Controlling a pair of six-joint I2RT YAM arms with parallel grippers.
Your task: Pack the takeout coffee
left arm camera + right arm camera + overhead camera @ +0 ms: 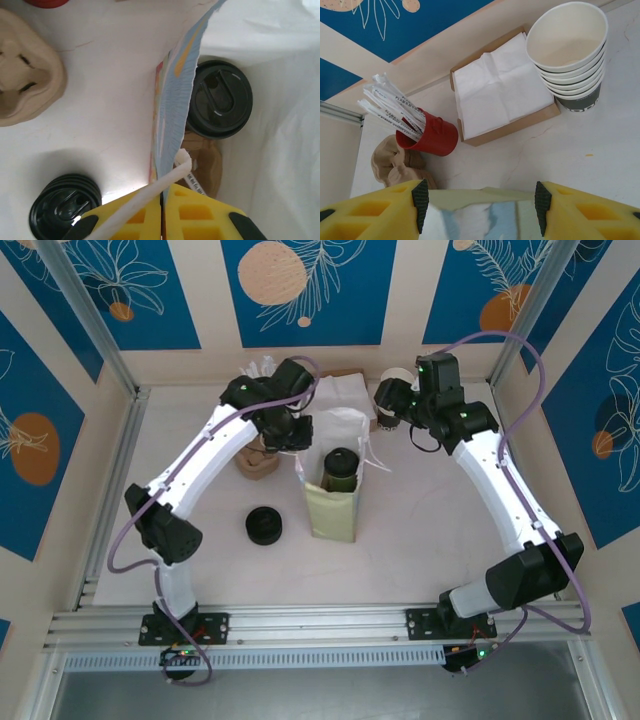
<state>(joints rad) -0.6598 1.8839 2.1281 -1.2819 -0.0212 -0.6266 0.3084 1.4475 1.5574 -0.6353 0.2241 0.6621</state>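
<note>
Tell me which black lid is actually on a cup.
The lid inside the bag: it caps the takeout coffee. The other black lids sit as a bare stack on the table left of the bag, no cup beneath.

White table (430,530) bears bag (331,515), black lids (265,525), cups (572,60), napkins (500,85).

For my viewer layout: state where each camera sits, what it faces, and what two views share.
Top external: above and behind the bases, looking down on the table; both arms show.
Left wrist: on the left arm, looking down into the bag; left tool shut on its rim.
Right wrist: on the right arm, facing the cup stack and napkins; right tool open.
Shared: top and left wrist both show the takeout coffee and lid stack.
</note>
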